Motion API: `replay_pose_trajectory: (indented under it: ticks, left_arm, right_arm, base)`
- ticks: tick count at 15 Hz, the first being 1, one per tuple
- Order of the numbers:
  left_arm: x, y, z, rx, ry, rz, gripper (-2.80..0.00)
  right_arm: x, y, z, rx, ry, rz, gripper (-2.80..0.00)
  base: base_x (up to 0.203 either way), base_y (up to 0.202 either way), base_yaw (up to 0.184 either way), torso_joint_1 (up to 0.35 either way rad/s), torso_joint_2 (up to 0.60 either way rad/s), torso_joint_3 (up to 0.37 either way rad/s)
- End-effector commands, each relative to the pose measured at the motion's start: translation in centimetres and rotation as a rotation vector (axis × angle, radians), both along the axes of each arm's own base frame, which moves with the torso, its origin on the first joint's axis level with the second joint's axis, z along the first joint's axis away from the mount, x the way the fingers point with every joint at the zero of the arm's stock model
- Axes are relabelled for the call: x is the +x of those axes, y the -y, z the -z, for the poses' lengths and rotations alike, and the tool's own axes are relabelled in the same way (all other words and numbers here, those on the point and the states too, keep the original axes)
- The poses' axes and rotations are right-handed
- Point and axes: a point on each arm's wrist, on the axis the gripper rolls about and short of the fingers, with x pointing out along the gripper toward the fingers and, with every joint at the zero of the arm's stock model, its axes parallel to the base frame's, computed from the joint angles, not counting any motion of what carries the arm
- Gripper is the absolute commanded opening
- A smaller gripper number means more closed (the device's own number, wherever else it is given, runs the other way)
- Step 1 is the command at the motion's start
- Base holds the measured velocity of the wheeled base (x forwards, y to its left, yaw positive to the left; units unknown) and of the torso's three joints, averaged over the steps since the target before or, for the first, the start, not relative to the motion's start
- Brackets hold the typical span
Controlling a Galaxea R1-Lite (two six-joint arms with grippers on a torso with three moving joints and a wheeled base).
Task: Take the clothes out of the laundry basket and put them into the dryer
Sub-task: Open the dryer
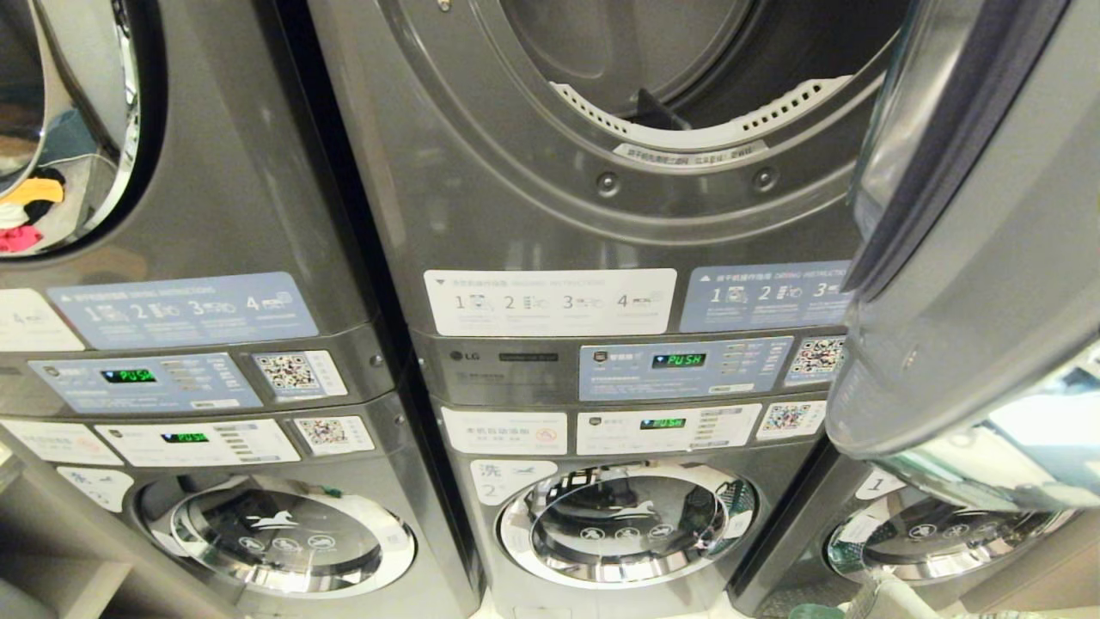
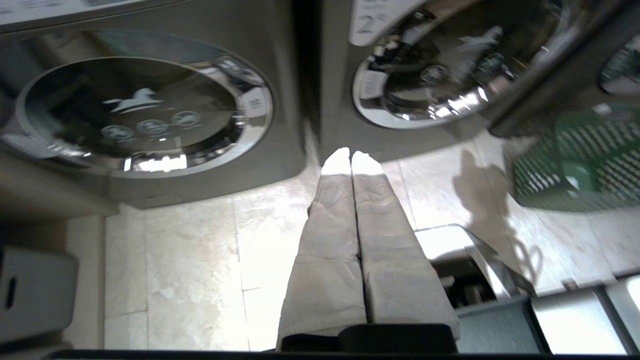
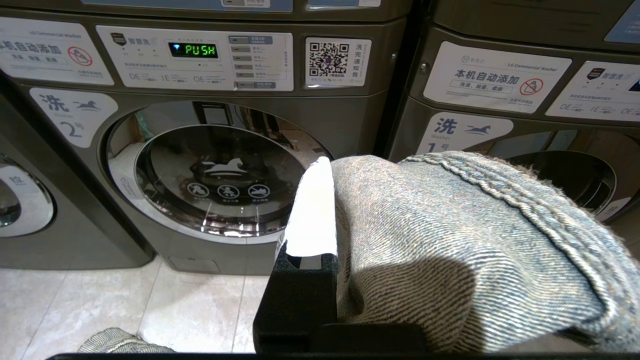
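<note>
Denim garment (image 3: 475,250) (coarse twill, thick-stitched hem) over right hand (image 3: 320,210)

The middle machine's control strip (image 1: 503,356) bears "LG", and its green display (image 1: 679,360) reads "PUSH". The instruction sticker (image 1: 550,302) above it is numbered 1 to 4. Below, the washer's door label (image 3: 72,117) shows "洗 2", the right-hand washer's label (image 3: 462,132) "洗 1".
</note>
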Motion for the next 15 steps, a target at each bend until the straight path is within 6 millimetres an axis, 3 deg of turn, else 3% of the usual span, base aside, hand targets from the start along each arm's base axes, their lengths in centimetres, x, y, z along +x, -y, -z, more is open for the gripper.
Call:
replay_pose_trajectory:
  ticks: [1, 4, 8, 11, 13, 15]
  left_arm:
    - [-0.3, 0.0, 0.1, 0.005, 0.018, -0.106, -2.8]
    - [-0.2, 0.1, 0.3, 0.018, 0.047, -0.262, -2.8]
    - [0.6, 0.2, -1.3, -0.003, 0.299, -0.171, -2.8]
    - [0.3, 0.3, -0.1, -0.045, 0.159, -0.163, -2.8]
    - [0.2, 0.3, -0.2, -0.056, 0.15, -0.053, -2.8]
    - [0.0, 0.2, -0.2, -0.053, 0.172, -0.071, -2.8]
  right_arm:
    - [0.0, 0.0, 0.0, 0.002, -0.002, 0.0, -2.8]
    - [0.0, 0.0, 0.0, -0.001, -0.001, -0.001, -2.8]
    - [0.0, 0.0, 0.0, 0.001, -0.001, -0.001, -2.8]
    - [0.0, 0.0, 0.0, 0.002, -0.001, 0.0, -2.8]
    - [0.0, 0.0, 0.0, -0.002, -0.001, -0.001, -2.8]
    - [0.0, 0.0, 0.0, 0.001, -0.001, 0.0, -2.8]
  base:
    - [0.0, 0.0, 0.0, 0.0, 0.0, 0.0]
    - [0.0, 0.0, 0.0, 0.0, 0.0, 0.0]
    - [0.0, 0.0, 0.0, 0.0, 0.0, 0.0]
    - [0.0, 0.0, 0.0, 0.0, 0.0, 0.0]
    - [0.0, 0.0, 0.0, 0.0, 0.0, 0.0]
    - [0.0, 0.0, 0.0, 0.0, 0.0, 0.0]
